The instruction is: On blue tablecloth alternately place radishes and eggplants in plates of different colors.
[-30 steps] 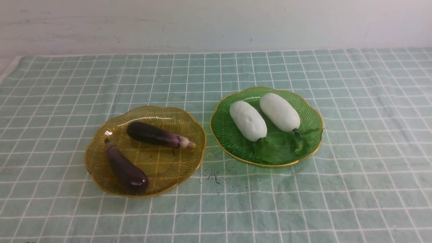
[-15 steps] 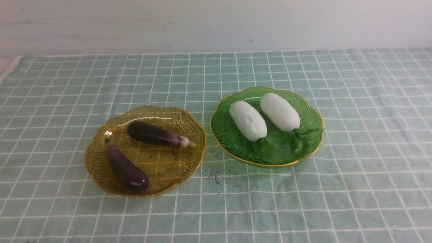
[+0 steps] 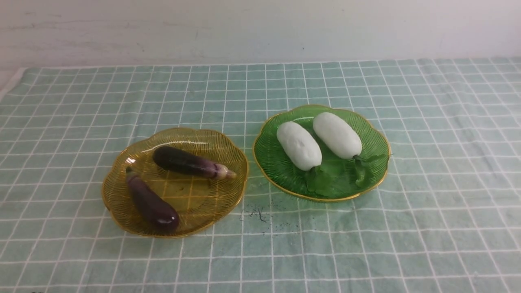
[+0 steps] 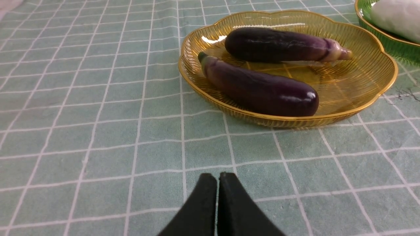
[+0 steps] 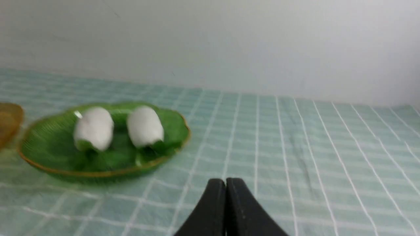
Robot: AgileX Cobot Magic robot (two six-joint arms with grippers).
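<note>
On the blue tablecloth [image 3: 427, 211] the amber-yellow plate [image 3: 118, 191] holds two dark purple eggplants, one [image 3: 189, 162] with a pale stem end and one [image 3: 151, 201] nearer the front. The green plate [image 3: 272, 162] to its right holds two white radishes [image 3: 298, 145] [image 3: 337, 134] with green tufts. No arm shows in the front view. In the left wrist view my left gripper [image 4: 218, 178] is shut and empty, short of the amber plate [image 4: 377, 82] and eggplants [image 4: 262, 88]. In the right wrist view my right gripper [image 5: 226, 183] is shut and empty, apart from the green plate [image 5: 49, 164] and radishes [image 5: 94, 127].
A small dark smudge [image 3: 258, 213] marks the cloth in front of the gap between the plates. A white wall [image 3: 260, 28] stands behind the cloth's far edge. The cloth's left edge [image 3: 10, 87] shows at the far left.
</note>
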